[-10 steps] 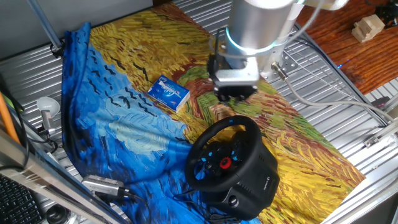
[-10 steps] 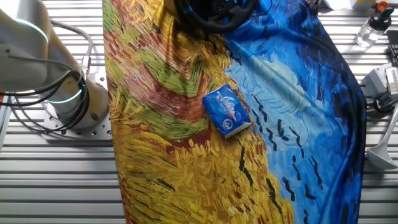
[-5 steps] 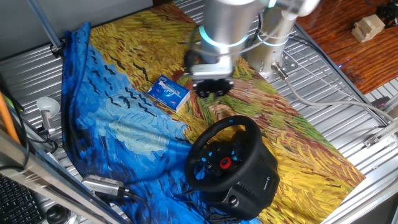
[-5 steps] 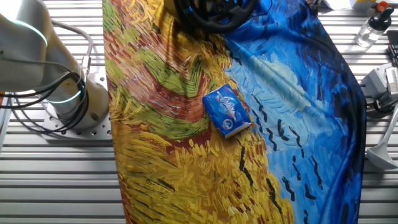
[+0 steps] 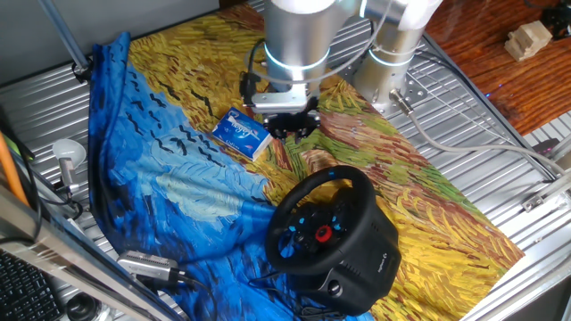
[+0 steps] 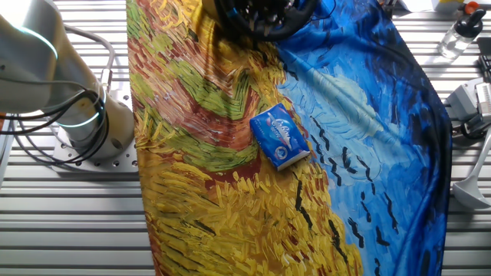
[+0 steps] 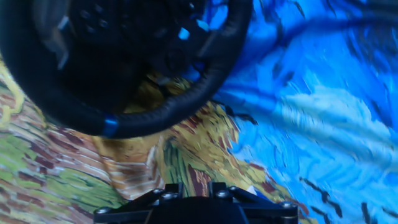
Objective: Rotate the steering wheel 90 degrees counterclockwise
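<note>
The steering wheel (image 5: 314, 230) is black, with blue-lit buttons and a red round button on its hub. It sits on a bulky black base at the near right of the painted cloth. It shows at the top edge of the other fixed view (image 6: 265, 17). Its rim (image 7: 180, 102) fills the upper left of the hand view. My gripper (image 5: 285, 130) hangs over the cloth behind the wheel and apart from it, close to the right of a small box. Its fingers are not clearly shown, and nothing is seen in them.
A small blue-and-white box (image 5: 242, 133) lies on the cloth left of the gripper, also in the other fixed view (image 6: 281, 137). The arm's base (image 5: 393, 62) stands at the back right. Cables and a keyboard lie at the left edge. A wooden surface (image 5: 500, 53) is at the far right.
The arm has moved left and slightly lower, from behind the wheel's upper right toward the small box. The wheel and the box have not moved.
</note>
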`<state>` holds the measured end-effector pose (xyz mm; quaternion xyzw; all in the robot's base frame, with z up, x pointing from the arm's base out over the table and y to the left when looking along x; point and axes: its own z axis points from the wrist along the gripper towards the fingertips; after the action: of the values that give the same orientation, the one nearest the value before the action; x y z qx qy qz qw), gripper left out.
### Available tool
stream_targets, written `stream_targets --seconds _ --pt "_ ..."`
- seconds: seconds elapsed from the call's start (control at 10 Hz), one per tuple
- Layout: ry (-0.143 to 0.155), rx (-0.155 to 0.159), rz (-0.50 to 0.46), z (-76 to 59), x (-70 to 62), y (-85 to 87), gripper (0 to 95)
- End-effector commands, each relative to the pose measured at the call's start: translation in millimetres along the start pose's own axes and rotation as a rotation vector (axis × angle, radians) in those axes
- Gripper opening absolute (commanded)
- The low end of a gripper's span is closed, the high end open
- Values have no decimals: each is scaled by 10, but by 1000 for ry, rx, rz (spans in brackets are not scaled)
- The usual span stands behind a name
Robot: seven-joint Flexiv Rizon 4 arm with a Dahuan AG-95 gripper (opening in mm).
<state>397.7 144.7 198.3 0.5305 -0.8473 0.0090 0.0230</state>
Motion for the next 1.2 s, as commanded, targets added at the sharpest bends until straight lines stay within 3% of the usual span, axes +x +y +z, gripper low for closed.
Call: stream_targets --seconds 0.1,0.3,0.6,0.9,1.2 --pt "3 -31 18 73 2 -61 0" --pt "-9 -85 35 111 18 -72 0" --pt "14 -91 37 143 91 -91 0" --pt "-5 -106 71 227 325 -130 0" --pt "33 -101 88 213 394 -125 0"
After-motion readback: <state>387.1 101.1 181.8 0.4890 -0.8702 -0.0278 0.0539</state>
